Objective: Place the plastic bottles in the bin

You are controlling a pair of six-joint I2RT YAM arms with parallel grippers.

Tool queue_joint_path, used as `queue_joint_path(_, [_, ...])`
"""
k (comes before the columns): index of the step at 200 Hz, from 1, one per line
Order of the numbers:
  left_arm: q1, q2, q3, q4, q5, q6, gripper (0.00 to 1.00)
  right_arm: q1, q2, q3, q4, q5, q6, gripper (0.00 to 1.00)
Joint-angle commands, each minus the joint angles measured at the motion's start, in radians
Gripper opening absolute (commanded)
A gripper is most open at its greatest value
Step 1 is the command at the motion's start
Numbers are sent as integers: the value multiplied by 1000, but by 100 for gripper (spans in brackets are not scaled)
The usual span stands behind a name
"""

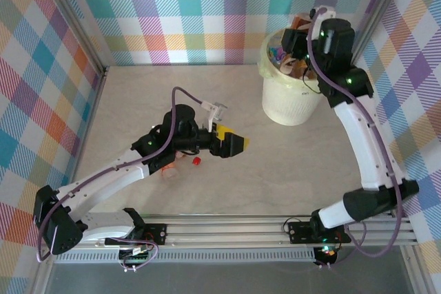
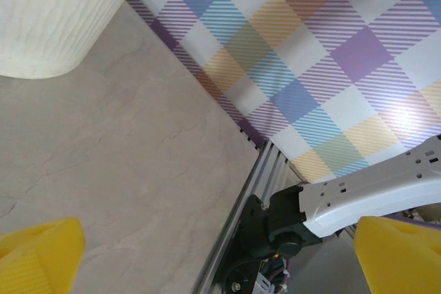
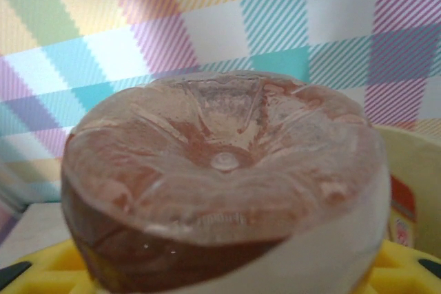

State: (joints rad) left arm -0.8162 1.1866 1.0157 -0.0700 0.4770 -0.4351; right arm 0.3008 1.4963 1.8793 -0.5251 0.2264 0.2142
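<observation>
The pale cream bin point(image 1: 289, 98) stands at the back right, its bag liner folded over the rim and several bottles inside. My right gripper point(image 1: 298, 49) hangs over its mouth, shut on a brown plastic bottle point(image 3: 227, 170) whose ribbed base faces the wrist camera above the yellow fingers point(image 3: 403, 266). My left gripper point(image 1: 238, 144) hovers open over the middle of the table with nothing between its yellow pads point(image 2: 38, 256). A clear crushed bottle point(image 1: 170, 172) lies beside a red cap point(image 1: 196, 161), partly under the left arm.
Checked walls close the table on three sides. An aluminium rail point(image 1: 234, 228) runs along the near edge, with the right arm's base point(image 2: 289, 222) mounted on it. The bin's ribbed wall point(image 2: 55, 18) rises at the top left of the left wrist view.
</observation>
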Motion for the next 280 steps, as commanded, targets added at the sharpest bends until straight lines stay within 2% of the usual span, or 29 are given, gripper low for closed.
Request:
queue_joint_path(1, [-14,-59,-6,-61,-38,51,100,-16,77,88,-65,98,-78,52])
queue_joint_path(45, [-14,-141,11,-279,-211,137,100,-81,281,323,-225,83,-109,52])
queue_joint_path(79, [-14,-224,5,-364,-298,153,100,-107,432,497,-367,80,-108,52])
queue_joint_path(107, [-14,-296,-31,-401,-372,160,100,-124,503,563,-431,51,-102,53])
queue_joint_path(145, [-14,-318,-39,-442,-427,165,100,-135,552,609,-466,15,-93,56])
queue_joint_path(176, [-14,-320,-49,-451,-448,151,100,-138,559,612,-475,14,-87,66])
queue_joint_path(237, [-15,-331,-34,-510,-534,125,100,-138,537,662,-484,17,-97,81])
queue_joint_path(280, [1,-298,-8,-535,-562,101,100,-136,473,628,-493,-22,-98,85])
